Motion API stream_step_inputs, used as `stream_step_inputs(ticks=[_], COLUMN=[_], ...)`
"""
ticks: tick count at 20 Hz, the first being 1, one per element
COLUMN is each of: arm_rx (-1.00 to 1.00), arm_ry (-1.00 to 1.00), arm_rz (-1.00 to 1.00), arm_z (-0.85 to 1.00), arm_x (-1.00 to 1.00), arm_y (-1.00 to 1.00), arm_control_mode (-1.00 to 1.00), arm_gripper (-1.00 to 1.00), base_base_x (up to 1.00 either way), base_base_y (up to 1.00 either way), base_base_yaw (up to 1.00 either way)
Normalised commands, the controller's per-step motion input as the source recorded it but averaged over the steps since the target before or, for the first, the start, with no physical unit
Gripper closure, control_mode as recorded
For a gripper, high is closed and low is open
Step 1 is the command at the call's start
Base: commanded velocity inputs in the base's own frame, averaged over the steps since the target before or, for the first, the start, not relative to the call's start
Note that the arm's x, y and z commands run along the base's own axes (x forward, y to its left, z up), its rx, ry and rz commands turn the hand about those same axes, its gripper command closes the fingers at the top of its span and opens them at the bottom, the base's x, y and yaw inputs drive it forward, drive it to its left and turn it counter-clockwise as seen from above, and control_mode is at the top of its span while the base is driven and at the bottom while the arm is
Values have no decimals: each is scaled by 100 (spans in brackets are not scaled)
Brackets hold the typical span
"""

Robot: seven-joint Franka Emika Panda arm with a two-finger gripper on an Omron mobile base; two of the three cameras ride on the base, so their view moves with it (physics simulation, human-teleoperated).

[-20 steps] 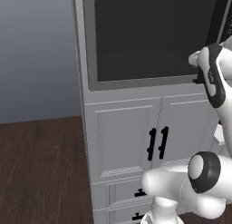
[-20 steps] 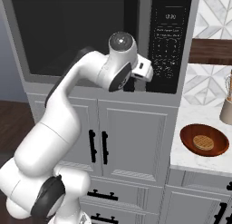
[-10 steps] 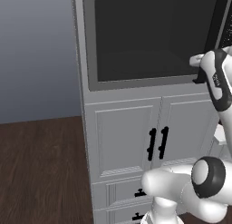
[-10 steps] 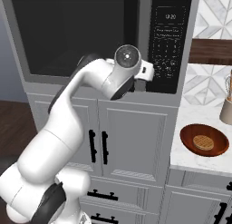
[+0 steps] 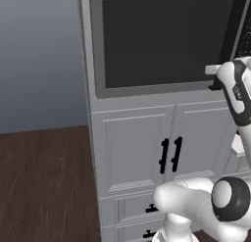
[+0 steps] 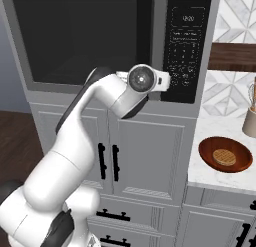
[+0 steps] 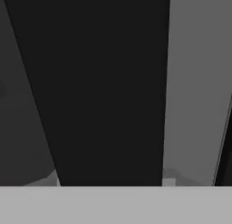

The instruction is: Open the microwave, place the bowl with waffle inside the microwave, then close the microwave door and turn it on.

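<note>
On counter, reddish-brown bowl with waffle (image 6: 225, 154)

The arm's wrist (image 6: 142, 80) has swung in against the microwave door (image 6: 85, 38), by its handle (image 6: 144, 26)

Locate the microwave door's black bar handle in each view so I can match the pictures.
Left base view: black bar handle at the upper right edge.
Right base view: top centre, left of the control panel.
Hand view: the wide black band down the middle.
Shared landmark: the microwave door, dark glass.
</note>
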Motion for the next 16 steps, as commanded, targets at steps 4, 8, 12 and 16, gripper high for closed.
stream_step_inputs(ticks=[4, 8, 12, 16], arm_rx=[-1, 0, 0, 0], arm_ry=[8, 26, 36, 27], arm_rz=[17, 17, 18, 17], arm_z=[-61, -35, -19, 0], arm_x=[100, 85, 57, -19], arm_y=[39, 60, 74, 94], arm_control_mode=[-100, -100, -100, -100], arm_gripper=[100, 100, 100, 100], base_base_x=[0, 0, 0, 0], base_base_y=[0, 0, 0, 0], base_base_yaw=[0, 0, 0, 0])
